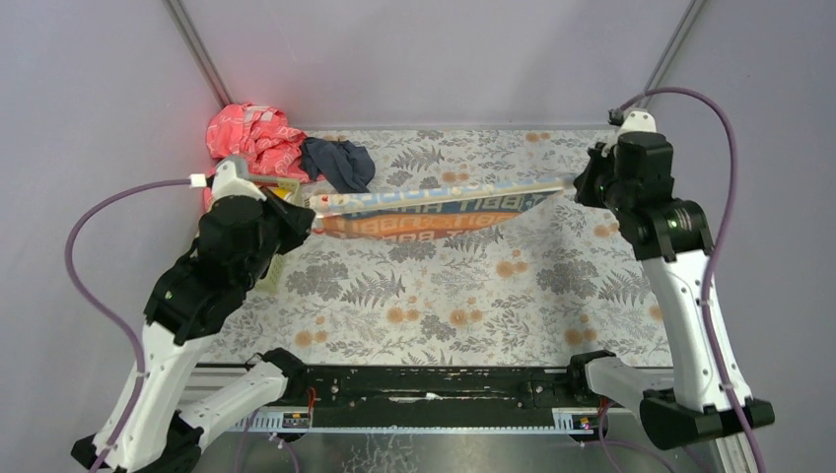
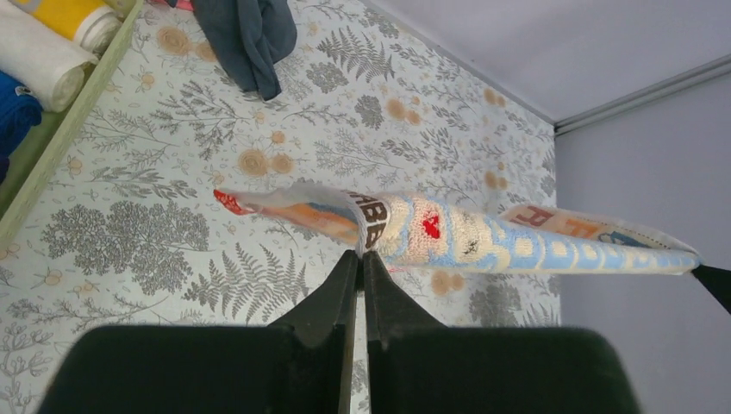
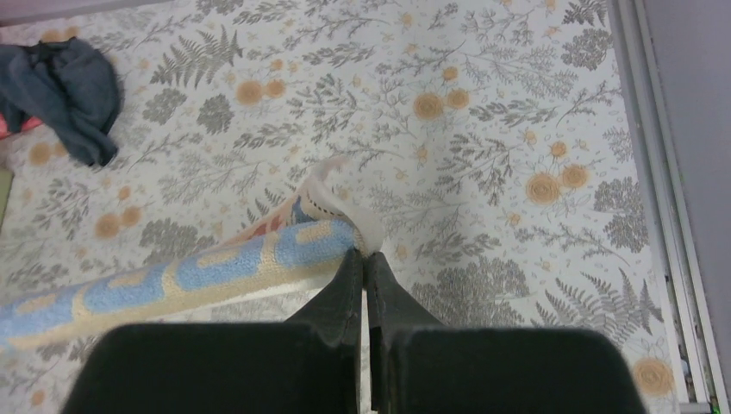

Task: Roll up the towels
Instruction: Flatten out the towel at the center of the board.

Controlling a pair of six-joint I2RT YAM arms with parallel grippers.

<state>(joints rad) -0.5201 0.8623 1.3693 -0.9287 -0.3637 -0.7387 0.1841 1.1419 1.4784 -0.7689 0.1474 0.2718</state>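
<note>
The cream "RABBIT" towel point(image 1: 434, 207) with blue and orange lettering hangs stretched in the air between my two grippers, above the back half of the table. My left gripper point(image 1: 308, 210) is shut on its left end; in the left wrist view the towel point(image 2: 465, 237) is pinched at my gripper's point(image 2: 363, 253) tips. My right gripper point(image 1: 582, 183) is shut on the right end; in the right wrist view the towel point(image 3: 215, 267) runs left from my gripper point(image 3: 365, 254). A dark grey-blue towel point(image 1: 337, 163) lies crumpled at the back left. No purple towel is in view.
A pink-red crumpled cloth point(image 1: 254, 136) lies at the back left corner. A green tray point(image 2: 60, 138) at the left holds yellow point(image 2: 73, 17), white point(image 2: 39, 60) and blue point(image 2: 13, 116) rolls. The floral covering point(image 1: 473, 296) spans the table.
</note>
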